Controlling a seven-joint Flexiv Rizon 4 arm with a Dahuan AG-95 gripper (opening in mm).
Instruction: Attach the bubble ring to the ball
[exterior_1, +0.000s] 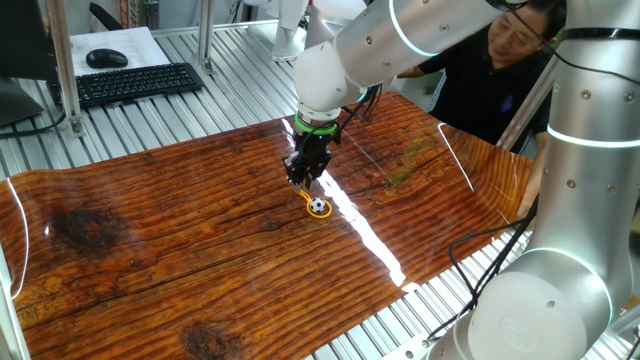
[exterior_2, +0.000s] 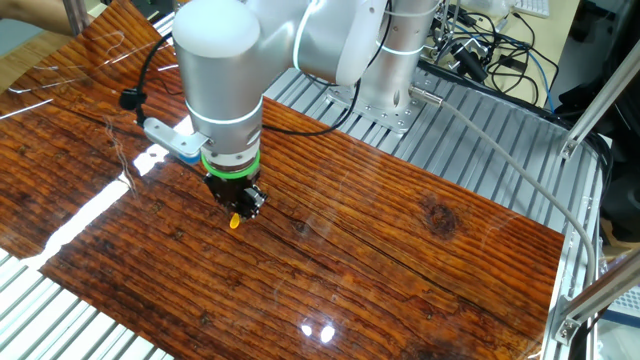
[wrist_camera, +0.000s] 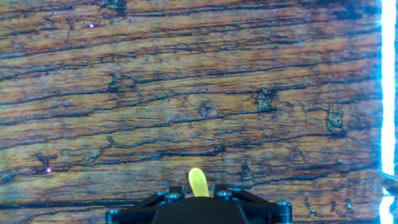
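Gripper (exterior_1: 303, 178) pinching bubble ring (exterior_1: 309, 199) stem | ring around ball (exterior_1: 318, 207)

No legible text, label, brand, number or sign appears in any view. The keyboard (exterior_1: 135, 82) keys are too small to read.

Arm: white jointed links reach in over the counter, the last link vertical.
Wrist: green band just above the black gripper (exterior_1: 304, 172).
Fingers (exterior_2: 247, 203): pointing straight down, tips close above the counter, closed together on a small yellow stem.
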